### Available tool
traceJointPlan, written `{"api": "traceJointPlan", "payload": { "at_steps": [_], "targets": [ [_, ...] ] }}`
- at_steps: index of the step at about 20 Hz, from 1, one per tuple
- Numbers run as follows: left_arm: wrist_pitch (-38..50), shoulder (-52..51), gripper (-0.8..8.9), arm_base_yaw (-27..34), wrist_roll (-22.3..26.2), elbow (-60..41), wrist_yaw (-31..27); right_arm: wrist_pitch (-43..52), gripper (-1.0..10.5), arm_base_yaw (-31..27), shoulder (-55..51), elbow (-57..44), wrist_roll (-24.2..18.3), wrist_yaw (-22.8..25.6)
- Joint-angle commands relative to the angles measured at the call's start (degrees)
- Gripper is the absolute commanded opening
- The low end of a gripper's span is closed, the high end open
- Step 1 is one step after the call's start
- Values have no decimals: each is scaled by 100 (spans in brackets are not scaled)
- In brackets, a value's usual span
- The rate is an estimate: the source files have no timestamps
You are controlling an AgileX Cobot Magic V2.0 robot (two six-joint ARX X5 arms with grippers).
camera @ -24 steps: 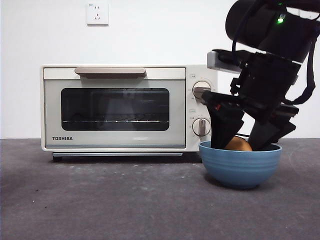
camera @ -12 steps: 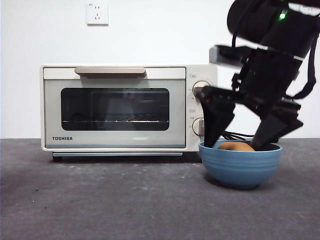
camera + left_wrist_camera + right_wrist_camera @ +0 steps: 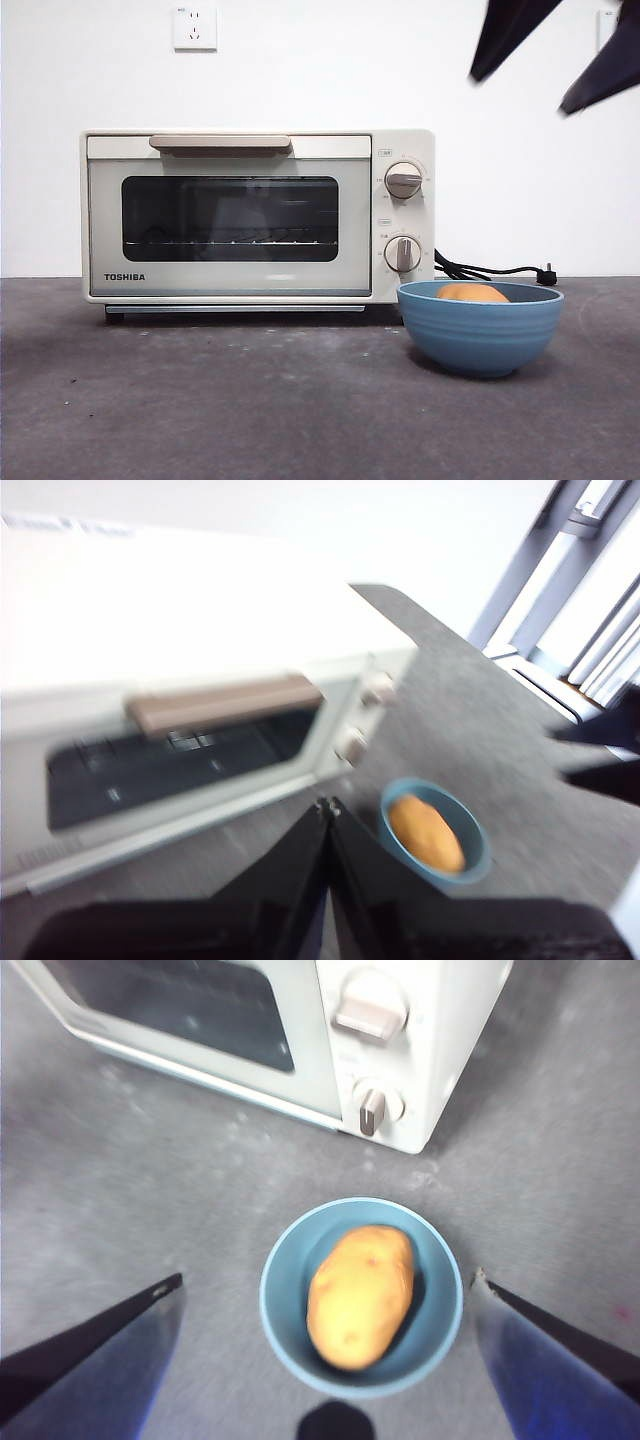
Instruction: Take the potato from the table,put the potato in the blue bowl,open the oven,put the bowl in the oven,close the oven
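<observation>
With the golden-brown, smooth-skinned potato [image 3: 361, 1295] lying in the round matte blue bowl [image 3: 480, 330], step two looks done; opening the oven is next. The bowl sits on the dark grey mottled table [image 3: 200, 400] at the 4 o'clock corner of the cream-white boxy Toshiba oven [image 3: 258, 215], door shut. Right gripper [image 3: 560, 50] hangs above the bowl at 12 o'clock, jaws wide apart, empty. Left gripper [image 3: 327, 807] hovers over the oven front, jaws pressed together, empty. Next move: hook the beige bar handle [image 3: 221, 144], pull down.
</observation>
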Motion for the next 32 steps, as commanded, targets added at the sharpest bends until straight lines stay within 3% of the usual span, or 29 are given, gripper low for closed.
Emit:
{"api": "traceJointPlan", "payload": {
  "at_steps": [1,12,21,25,32],
  "targets": [
    [352,678,-8,-170,-61,306,-308,-275,472,7,-343,-55,85,2],
    [765,3456,-8,-1073,938,1904,-1353,-623,472,7,-688,-55,170,2],
    [990,4319,-8,-1300,1187,1917,-1746,-636,472,7,-688,-55,214,4],
    [627,4345,-8,-1392,1207,1917,-1705,-664,472,7,-688,-55,208,22],
    [-1117,4301,-8,-1827,1491,1917,-1705,-662,472,-4,-688,-55,98,345]
  ]
}}
